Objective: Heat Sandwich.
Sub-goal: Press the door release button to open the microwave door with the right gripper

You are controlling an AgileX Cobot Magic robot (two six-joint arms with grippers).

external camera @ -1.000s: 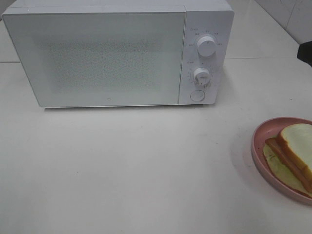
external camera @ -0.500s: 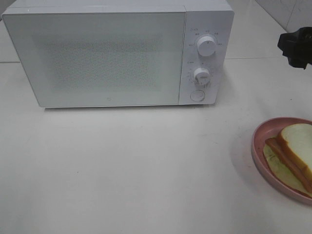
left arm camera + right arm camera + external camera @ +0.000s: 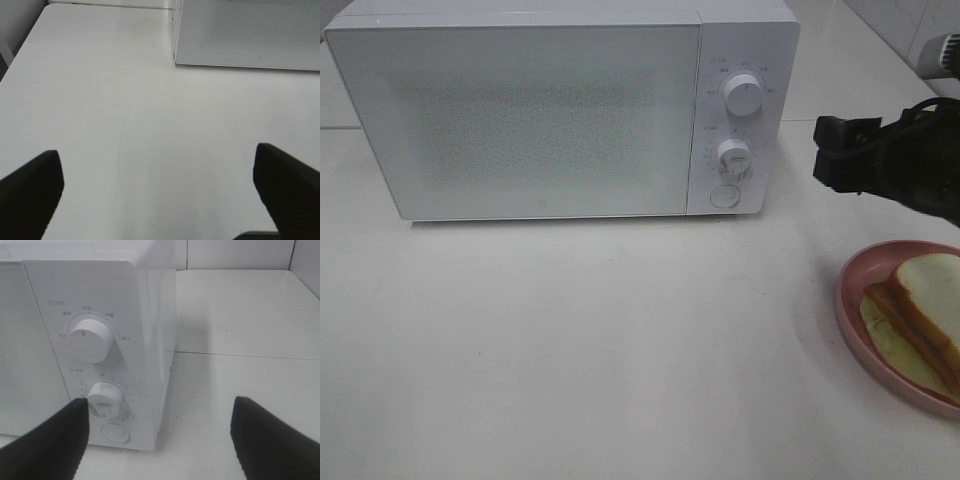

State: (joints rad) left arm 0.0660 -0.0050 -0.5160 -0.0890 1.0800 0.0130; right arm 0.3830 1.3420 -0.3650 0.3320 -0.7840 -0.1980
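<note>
Sandwich (image 3: 925, 300) sits on its pink plate (image 3: 843, 300), front-right of the closed microwave (image 3: 520, 120), nothing yet done: right gripper (image 3: 160, 430) hovers by the microwave's dials (image 3: 90, 340), jaws apart, left gripper (image 3: 157, 172) likewise spread, both empty.

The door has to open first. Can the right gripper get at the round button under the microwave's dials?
Probably yes: the open right gripper hovers beside the microwave's panel, nothing between it and the round button.

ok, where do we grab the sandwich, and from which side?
Likely from above with the right gripper, jaws across its long crust sides: the sandwich lies nearly flat in the pink plate, whose rim blocks a low side approach.
</note>
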